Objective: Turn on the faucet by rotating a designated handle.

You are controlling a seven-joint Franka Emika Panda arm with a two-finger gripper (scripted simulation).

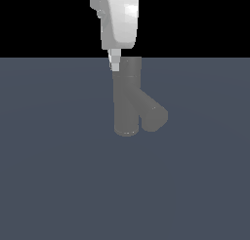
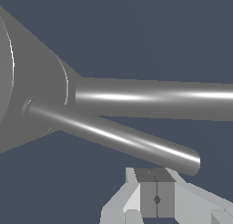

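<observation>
Faucet (image 1: 128,100) handle (image 2: 113,137) sits just off the closed, empty tool (image 2: 156,191), so we're at the approach; next comes a sideways push to swing it.

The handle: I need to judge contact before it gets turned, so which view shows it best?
The wrist view: two shiny rods project from the faucet, the nearer handle ending just beyond the gripper, whose fingers look closed. The exterior view shows only the grey body, no rod visible.
</observation>
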